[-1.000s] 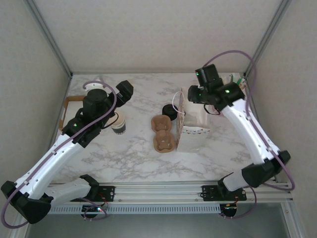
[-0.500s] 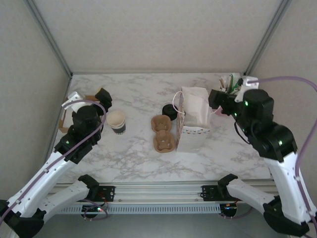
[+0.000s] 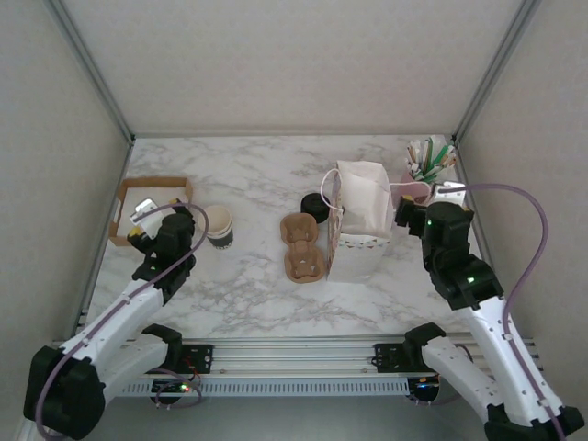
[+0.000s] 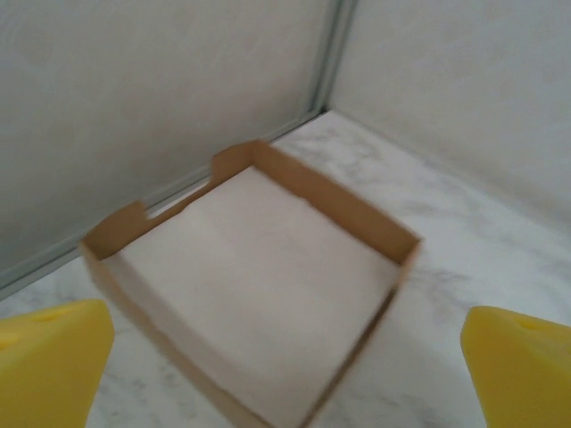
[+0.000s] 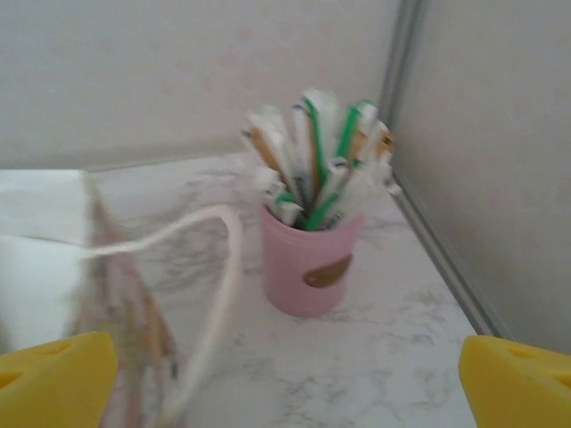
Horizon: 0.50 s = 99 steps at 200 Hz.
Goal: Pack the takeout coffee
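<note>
The marble table (image 3: 248, 175) carries everything. The biggest thing on it is a white paper bag (image 3: 360, 220), standing upright and open-topped right of centre. At the left edge lies a brown cardboard tray (image 3: 156, 182) with white napkins inside. Just left of the bag sits a brown 2-cup carrier (image 3: 303, 248), both wells bare. Near the back right corner stands a pink pot (image 3: 411, 191) stuffed with sachets. A lidless stack of cups (image 3: 219, 225) stands between the tray and the carrier.

A low stack of black lids stands just behind the carrier and close beside the bag's left wall.

The left gripper (image 3: 142, 219) hovers at the near right corner of the tray. Its 2 yellow fingertips (image 4: 49, 357) are spread wide with nothing between them but the tray (image 4: 339, 201) below. The black lids are well off to its right, past the stack of cups.

The right gripper (image 3: 402, 207) is just right of the bag, facing the pink pot (image 5: 312, 259). Its jaws are equally wide and hold nothing. The bag stands between it and the black lids.
</note>
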{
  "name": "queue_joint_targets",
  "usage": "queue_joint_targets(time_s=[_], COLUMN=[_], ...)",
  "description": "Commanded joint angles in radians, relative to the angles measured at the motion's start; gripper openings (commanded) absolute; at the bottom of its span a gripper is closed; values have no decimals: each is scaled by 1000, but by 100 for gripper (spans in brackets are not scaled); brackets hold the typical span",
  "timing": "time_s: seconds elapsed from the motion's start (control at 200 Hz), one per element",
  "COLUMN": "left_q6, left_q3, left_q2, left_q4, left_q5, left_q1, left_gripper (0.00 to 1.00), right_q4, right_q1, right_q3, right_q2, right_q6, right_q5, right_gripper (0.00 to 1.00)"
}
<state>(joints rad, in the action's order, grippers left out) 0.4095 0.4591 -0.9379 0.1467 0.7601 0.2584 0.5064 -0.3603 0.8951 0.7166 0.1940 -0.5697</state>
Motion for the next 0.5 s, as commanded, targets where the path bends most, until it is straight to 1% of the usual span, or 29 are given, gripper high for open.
queue_joint_targets(time_s=[0.0, 0.045, 0.12, 0.205, 0.3, 0.356, 0.386, 0.491], left_q6=[-86, -136, -187, -234, -261, -269, -272, -270], left_q3=[-75, -114, -177, -245, -317, -334, -333, -333], left_q2=[-12, -14, -21, -24, -35, -54, -67, -115], left_q4=[219, 296, 409, 528, 667, 706, 713, 752], left_q5=[-108, -163, -189, -289, -344, -365, -368, -383], left_q1=[-63, -92, -121, -175, -218, -234, -242, -257], left_gripper=[100, 100, 100, 100, 100, 100, 100, 100], right_q4=[-149, -183, -255, -371, -529, -606, -649, -766], right_q1=[108, 148, 187, 193, 193, 194, 193, 193], right_q3=[-98, -144, -222, -319, -421, -455, -503, -552], right_q2=[-46, -48, -39, -31, -13, 9, 26, 95], right_q6=[23, 31, 38, 32, 25, 26, 18, 8], right_q5=[64, 95, 127, 130, 119, 109, 113, 104], right_gripper=[99, 99, 99, 99, 99, 99, 99, 99])
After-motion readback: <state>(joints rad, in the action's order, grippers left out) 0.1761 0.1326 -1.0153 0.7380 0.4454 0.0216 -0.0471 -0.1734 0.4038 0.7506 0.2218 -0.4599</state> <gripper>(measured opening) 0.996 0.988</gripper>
